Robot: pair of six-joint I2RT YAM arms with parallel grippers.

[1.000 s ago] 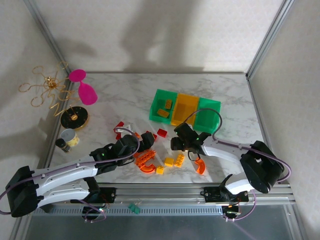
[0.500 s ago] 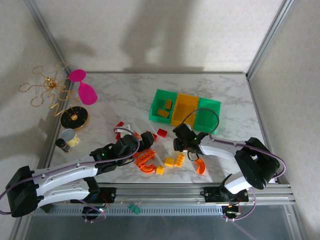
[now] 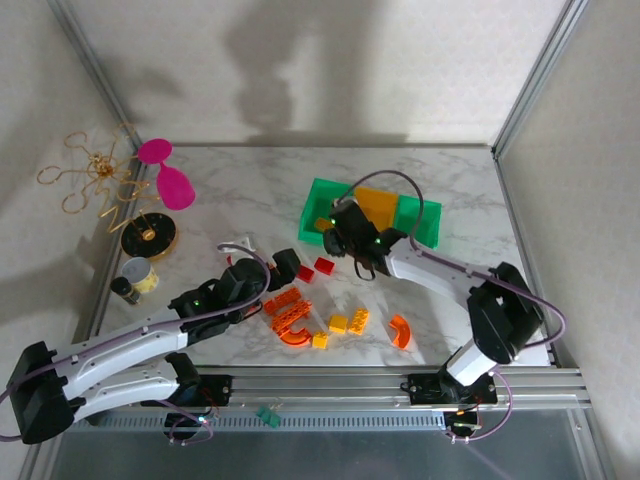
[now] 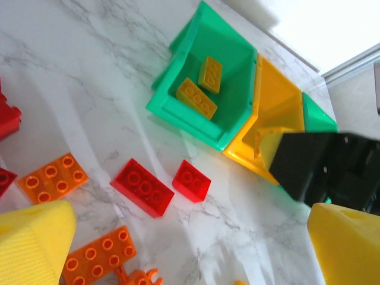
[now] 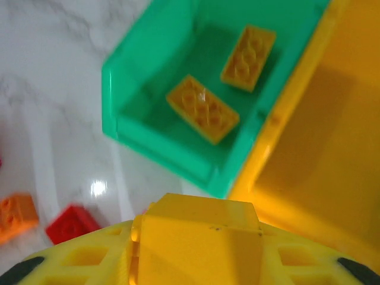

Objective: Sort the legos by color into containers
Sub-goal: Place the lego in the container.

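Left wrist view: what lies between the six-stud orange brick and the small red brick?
A longer red brick lies there, touching neither the orange brick nor the small red brick, in the left wrist view.

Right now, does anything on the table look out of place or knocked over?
The pink goblet at the back left appears to lie on its side, near a tangled gold wire piece; neither is a lego or bin. The right gripper holds a yellow brick by the bins. Nothing looks damaged.
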